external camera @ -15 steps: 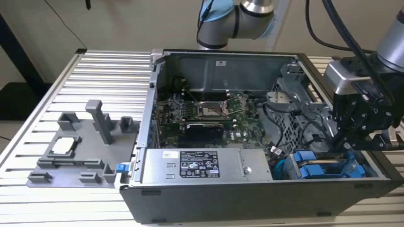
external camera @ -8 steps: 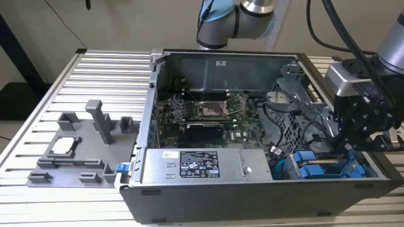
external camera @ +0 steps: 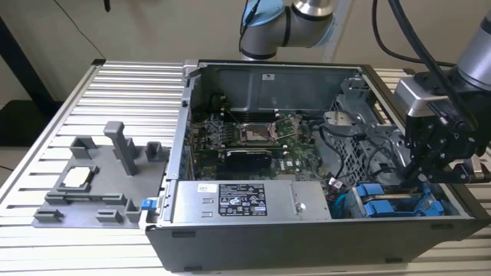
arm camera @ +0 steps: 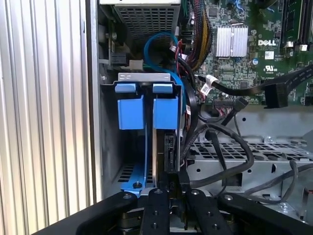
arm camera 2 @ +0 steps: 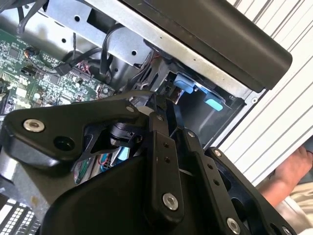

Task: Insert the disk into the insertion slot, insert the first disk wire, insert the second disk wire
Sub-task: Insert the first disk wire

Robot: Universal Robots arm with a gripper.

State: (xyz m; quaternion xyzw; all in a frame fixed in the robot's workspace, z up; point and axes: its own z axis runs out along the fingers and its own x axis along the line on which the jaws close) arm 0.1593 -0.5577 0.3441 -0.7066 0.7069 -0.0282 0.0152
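Note:
The disk [arm camera: 165, 113], in its bright blue carrier, stands in the drive cage slot beside an empty blue-framed bay [arm camera: 131, 111]. Its dark connector edge [arm camera: 169, 149] faces my gripper [arm camera: 175, 188]. The black fingers [arm camera: 156, 205] sit close together on a black wire plug, which is just short of or touching that edge. In the exterior view the gripper [external camera: 420, 179] hangs over the blue carriers [external camera: 383, 206] at the case's near corner on the exterior view's right. The second wrist view shows the gripper [arm camera 2: 168, 115] pointing at the blue carrier tabs [arm camera 2: 183, 83].
Loose black cables [arm camera: 220, 147] loop beside the cage, over the perforated bracket [arm camera: 234, 156]. The power supply [external camera: 238, 201] and motherboard [external camera: 253, 135] fill the case. A grey fixture [external camera: 100, 184] stands at the exterior view's left. A person's hand [arm camera 2: 293, 171] rests outside the case wall.

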